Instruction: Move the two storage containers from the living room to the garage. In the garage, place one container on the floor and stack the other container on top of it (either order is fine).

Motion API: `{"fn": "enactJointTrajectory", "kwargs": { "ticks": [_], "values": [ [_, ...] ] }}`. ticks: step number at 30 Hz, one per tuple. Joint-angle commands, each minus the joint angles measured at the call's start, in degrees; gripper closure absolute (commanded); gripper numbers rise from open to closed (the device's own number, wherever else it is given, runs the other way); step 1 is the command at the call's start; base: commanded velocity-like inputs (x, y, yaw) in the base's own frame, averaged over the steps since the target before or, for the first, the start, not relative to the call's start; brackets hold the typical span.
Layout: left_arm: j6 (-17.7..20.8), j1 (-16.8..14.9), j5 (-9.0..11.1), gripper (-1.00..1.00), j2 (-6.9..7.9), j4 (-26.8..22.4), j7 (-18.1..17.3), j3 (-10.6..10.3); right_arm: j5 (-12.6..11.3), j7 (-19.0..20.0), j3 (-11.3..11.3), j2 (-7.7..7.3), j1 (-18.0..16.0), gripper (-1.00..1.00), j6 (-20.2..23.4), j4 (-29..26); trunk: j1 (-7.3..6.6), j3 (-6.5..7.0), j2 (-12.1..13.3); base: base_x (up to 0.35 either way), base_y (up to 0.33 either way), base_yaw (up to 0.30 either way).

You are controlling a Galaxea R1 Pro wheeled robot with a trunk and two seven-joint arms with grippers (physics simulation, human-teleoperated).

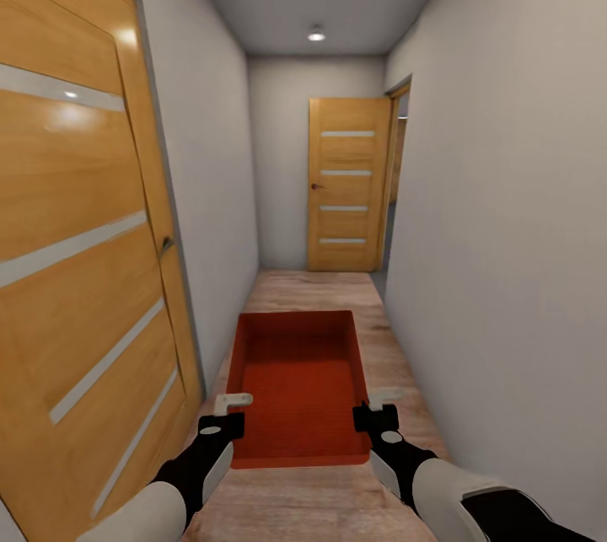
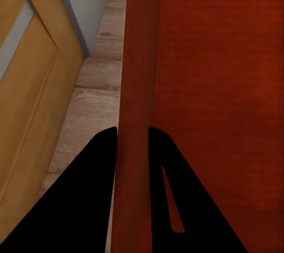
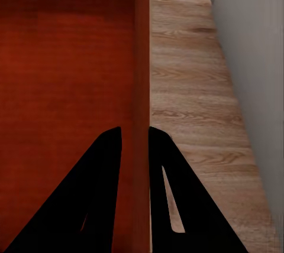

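A narrow hallway with grey walls (image 1: 506,213) and a wood plank floor (image 1: 312,289) runs to a wooden door (image 1: 347,185); another door (image 1: 76,255) stands at left. The red container (image 1: 297,382) is held above the planks, left gripper (image 1: 229,410) clamped on its left wall, right gripper (image 1: 378,407) on its right wall.

The storage container (image 1: 299,382) hangs ahead of the robot above the hallway floor (image 1: 337,289), between the left gripper (image 1: 233,400) on its left wall and the right gripper (image 1: 384,397) on its right wall; a door (image 1: 76,272) stands left, another door (image 1: 347,185) beyond
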Motion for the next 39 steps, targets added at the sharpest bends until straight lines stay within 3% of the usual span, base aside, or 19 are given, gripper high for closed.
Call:
{"fn": "enactJointTrajectory", "kwargs": {
  "ticks": [1, 39],
  "values": [
    [-0.12, -0.07, -1.38, 1.00, 0.02, -0.35, 1.77, 1.19, 0.72, 0.15, -1.79, 0.03, -0.01, 1.00, 0.16, 0.14, 0.04, -0.08, -0.06, 0.322, 0.000, 0.000],
    [-0.12, -0.07, -1.38, 1.00, 0.02, -0.31, 1.77, 1.19, 0.76, 0.15, -1.79, 0.01, -0.01, 1.00, 0.16, 0.14, 0.04, -0.08, -0.06, 0.322, 0.000, -0.018]
  ]
}}
